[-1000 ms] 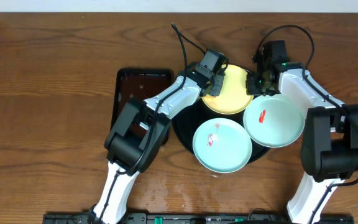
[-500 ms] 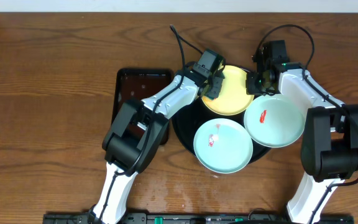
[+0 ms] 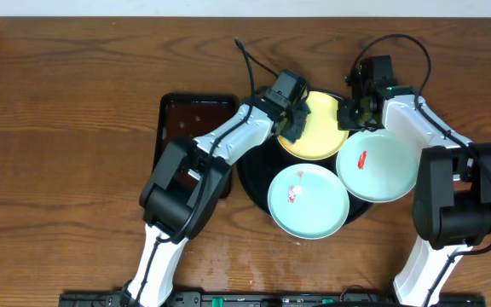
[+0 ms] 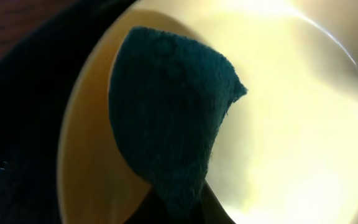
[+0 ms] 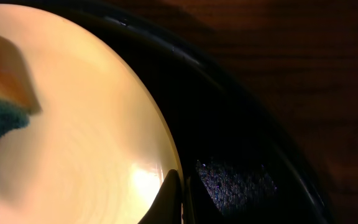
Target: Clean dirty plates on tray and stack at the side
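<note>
On yellow plate [image 3: 324,130], L end effector [image 3: 291,120] w/ cloth [image 4: 166,124] barely moved.

Both arms reach forward and bend inward toward each other. The left end effector [image 3: 293,122] is clamped on a cloth [image 4: 166,124]. The right end effector [image 3: 354,109] pinches the rim of the yellow plate [image 3: 318,138].

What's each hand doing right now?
Left hand: closed on the teal cloth.
Right hand: closed on the yellow plate, at its rim.

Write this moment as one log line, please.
left gripper: cloth on yellow plate | right gripper: holds its rim | blue plates: red smears, on tray
</note>
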Controlling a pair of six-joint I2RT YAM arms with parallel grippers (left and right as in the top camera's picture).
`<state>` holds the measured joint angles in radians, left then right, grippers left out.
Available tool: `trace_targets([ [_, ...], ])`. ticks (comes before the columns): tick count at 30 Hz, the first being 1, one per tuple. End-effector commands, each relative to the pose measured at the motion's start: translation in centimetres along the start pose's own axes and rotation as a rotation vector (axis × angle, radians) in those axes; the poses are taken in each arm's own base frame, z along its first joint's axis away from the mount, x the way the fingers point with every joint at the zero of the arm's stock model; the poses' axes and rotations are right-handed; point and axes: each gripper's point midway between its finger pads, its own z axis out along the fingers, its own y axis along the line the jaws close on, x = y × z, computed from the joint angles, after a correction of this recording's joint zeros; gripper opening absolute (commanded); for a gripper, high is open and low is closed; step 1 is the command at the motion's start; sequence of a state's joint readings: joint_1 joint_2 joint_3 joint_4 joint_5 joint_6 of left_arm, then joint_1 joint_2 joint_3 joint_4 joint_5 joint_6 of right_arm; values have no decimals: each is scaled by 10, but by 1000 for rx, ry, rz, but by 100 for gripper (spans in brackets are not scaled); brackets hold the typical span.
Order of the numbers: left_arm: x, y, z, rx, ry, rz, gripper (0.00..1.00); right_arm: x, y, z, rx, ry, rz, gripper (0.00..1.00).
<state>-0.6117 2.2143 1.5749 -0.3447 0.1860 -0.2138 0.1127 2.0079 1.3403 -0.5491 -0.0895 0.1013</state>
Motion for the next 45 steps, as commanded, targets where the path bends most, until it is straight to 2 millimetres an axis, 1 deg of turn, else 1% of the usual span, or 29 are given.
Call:
trace_targets([
  [1,56,-28,19,78,158,20,12,-4,-1,-2,5,-18,-6,1],
  [8,61,-38,20,86,166,40,12,-4,-1,-2,5,-18,-6,1],
  [14,60,-40,20,81,167,-64,10,-4,-1,-2,5,-18,-6,1],
  [15,60,-42,20,94,170,-75,8,-4,-1,-2,5,-18,-6,1],
  [20,60,-66,16,226,193,-101,8,-4,-1,-2,4,-18,-6,1],
  [24,56,-70,15,249,182,-142,8,-4,-1,-2,5,-18,-6,1],
  [26,48,-76,14,290,163,-147,8,-4,-1,-2,4,-18,-6,1],
  [27,42,-79,11,317,145,-157,8,-4,-1,-2,5,-18,-6,1],
  [28,32,-81,8,347,121,-174,8,-4,-1,-2,5,-18,-6,1],
  [30,6,-82,-3,407,60,-223,8,-4,-1,-2,4,-18,-6,1],
  [33,-38,-72,-31,482,-50,-295,8,-4,-1,-2,4,-18,-6,1],
  [34,-52,-65,-42,496,-87,-317,8,-4,-1,-2,5,-18,-6,1],
  [36,-74,-44,-64,495,-154,-355,8,-4,-1,-2,5,-17,-6,1],
  [37,-81,-35,-71,491,-176,-363,8,-4,-1,-2,5,-17,-6,1],
  [39,-90,-14,-87,475,-205,-393,8,-4,-1,-2,5,-18,-6,1],
  [41,-94,6,-99,450,-214,-425,8,-4,-1,-2,5,-18,-6,1],
  [45,-86,39,-116,388,-198,-421,8,-4,-1,-2,5,-18,-6,1],
])
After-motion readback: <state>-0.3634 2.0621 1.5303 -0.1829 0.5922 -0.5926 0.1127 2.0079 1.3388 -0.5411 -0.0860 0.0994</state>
